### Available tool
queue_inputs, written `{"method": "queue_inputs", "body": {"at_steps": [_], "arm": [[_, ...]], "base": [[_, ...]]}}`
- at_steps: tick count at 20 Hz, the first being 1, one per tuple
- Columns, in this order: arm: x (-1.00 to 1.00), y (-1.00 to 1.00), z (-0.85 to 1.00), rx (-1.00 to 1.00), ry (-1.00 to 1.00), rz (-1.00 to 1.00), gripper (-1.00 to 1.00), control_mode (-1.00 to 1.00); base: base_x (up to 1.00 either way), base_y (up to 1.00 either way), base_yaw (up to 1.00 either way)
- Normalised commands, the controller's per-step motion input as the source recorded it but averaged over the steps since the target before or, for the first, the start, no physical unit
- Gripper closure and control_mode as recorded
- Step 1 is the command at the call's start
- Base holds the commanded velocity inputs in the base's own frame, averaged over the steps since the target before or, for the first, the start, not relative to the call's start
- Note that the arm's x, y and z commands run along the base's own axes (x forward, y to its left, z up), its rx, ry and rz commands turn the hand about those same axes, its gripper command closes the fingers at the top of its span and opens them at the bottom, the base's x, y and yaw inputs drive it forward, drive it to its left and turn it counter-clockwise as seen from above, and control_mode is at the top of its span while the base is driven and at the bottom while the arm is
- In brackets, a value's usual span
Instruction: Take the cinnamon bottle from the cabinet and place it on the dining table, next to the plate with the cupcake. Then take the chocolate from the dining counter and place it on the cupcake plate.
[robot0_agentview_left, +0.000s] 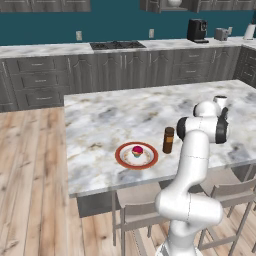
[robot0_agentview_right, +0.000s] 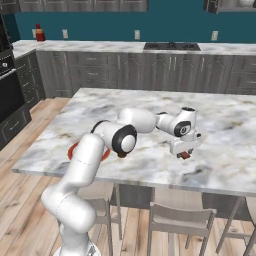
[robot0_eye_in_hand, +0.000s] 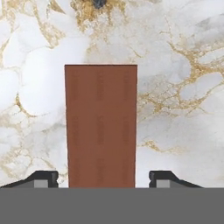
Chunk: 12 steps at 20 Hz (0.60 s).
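1. Cinnamon bottle (robot0_agentview_left: 168, 140) stands upright on the marble counter (robot0_agentview_left: 110, 115), just beside the cupcake plate (robot0_agentview_left: 136, 155). First half looks done.
2. Chocolate (robot0_eye_in_hand: 101, 126) lies flat on the marble, well apart from the plate. Gripper (robot0_eye_in_hand: 101, 178) hovers over it, jaws wide, one tip each side, not touching.
3. Left to do: grasp, carry, set on plate.
4. Bottle stands between chocolate and plate, so it may obstruct. Stools (robot0_agentview_right: 179, 220) below the edge.

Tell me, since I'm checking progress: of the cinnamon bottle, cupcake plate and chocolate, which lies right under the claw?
The chocolate, the flat brown bar between the open claw tips; the cinnamon bottle and cupcake plate sit apart.
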Motion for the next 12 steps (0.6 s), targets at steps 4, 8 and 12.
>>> {"method": "queue_inputs", "body": {"at_steps": [4,8,12], "arm": [[0.0,0.05,-0.54,-0.01,-0.02,0.0,1.0,-1.0],[-0.04,0.0,-0.27,-0.01,-0.06,0.0,1.0,-1.0],[-0.24,0.0,0.01,0.0,-0.11,0.0,1.0,-1.0]], "base": [[0.0,0.0,0.0],[0.0,0.0,0.0],[0.0,0.0,0.0]]}}
